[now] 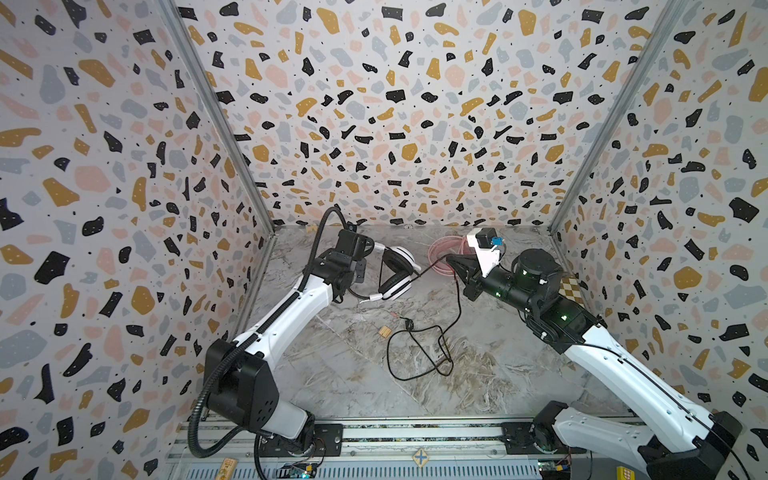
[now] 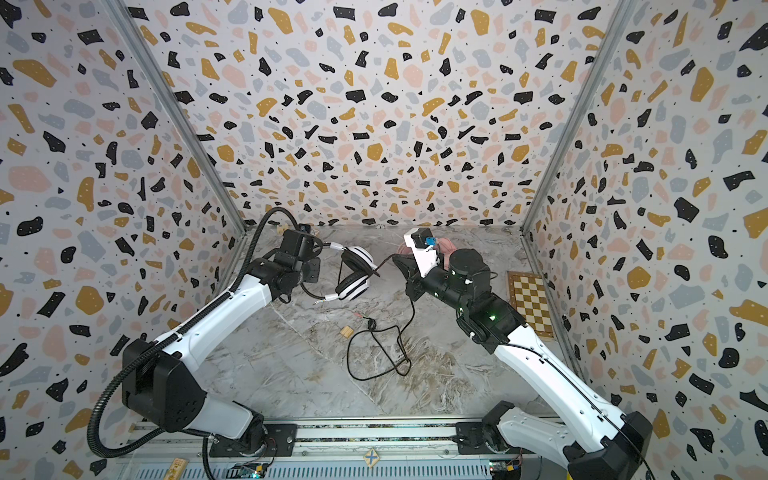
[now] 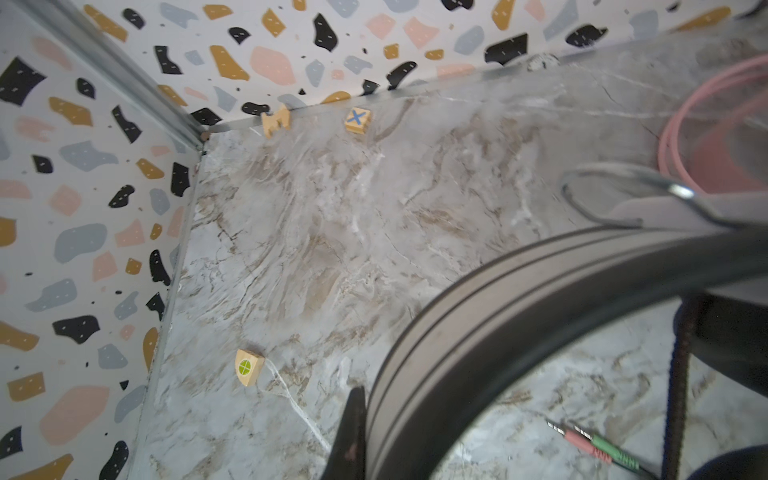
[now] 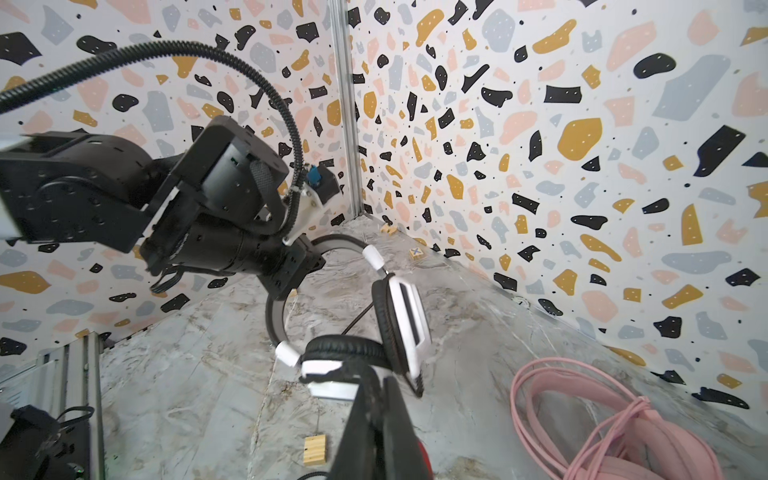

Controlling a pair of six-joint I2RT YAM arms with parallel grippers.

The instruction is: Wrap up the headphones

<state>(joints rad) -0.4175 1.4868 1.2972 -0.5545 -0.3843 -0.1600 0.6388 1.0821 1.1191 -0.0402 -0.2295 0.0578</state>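
**White headphones** (image 1: pixel 399 270): centre of both top views, above the counter (image 1: pixel 498 374).
**Left end effector** (image 1: pixel 360 266): clamped tight on the headband (image 4: pixel 272 316).
**Right end effector** (image 1: pixel 452 261): closed on the black cable (image 1: pixel 415 357) near the earcup. Slack lies looped at lower centre.
**Pink headphones** (image 4: pixel 623 436): lower right of the right wrist view, cable coiled.
**Step, as judged:** winding is just starting.
**Next:** lead the cable round the headset under light tension, feeding in the slack.

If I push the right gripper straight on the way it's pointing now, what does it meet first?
Most likely the white headset, its nearer ear cup just ahead of the right gripper, which is shut on the black cable. The left gripper holds the headband. Exact gap is hard to judge.
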